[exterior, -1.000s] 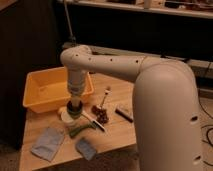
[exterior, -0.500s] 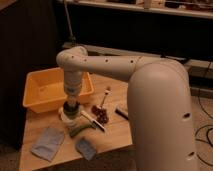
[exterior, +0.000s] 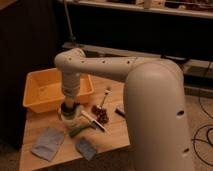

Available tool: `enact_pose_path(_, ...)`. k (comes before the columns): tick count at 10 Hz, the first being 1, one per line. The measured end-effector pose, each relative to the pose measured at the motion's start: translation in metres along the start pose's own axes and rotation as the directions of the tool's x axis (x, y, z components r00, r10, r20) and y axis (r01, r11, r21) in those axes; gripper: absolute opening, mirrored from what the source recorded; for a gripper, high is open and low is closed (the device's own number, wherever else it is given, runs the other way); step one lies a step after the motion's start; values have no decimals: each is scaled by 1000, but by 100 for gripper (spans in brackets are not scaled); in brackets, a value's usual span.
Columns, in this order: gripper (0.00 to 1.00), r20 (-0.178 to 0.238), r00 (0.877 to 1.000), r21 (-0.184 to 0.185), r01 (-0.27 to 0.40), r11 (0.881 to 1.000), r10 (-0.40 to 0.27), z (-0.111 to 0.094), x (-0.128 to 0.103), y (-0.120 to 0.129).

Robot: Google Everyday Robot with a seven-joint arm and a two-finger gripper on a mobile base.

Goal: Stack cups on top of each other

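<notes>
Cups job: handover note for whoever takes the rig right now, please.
Gripper: pointing straight down over the table's near-left part, just in front of the yellow tub, right above the cups.
Cups: the white cup sits on the table under the gripper; something dark, likely the olive-green cup, is at its rim below the wrist.
Done: the cups appear brought together; I cannot tell whether the dark one is seated or released.
Left: confirm the stack, lift the arm away.
Nearby: green curved item, two grey cloths.
</notes>
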State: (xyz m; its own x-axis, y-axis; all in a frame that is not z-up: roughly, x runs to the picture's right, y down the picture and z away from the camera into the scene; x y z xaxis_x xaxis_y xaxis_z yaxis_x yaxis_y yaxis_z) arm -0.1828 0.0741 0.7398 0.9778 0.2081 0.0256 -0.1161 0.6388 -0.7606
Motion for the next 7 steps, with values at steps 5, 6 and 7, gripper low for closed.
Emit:
enact_pose_path(5,70,-6,1000,-1,-14,1000,14,10,-6,-6)
enact_pose_path(6,70,17,1000,0,-7,1000,7,10,-2,-8)
enact_pose_path(7,70,47,999,4,8,1000,-8,9,0,-9)
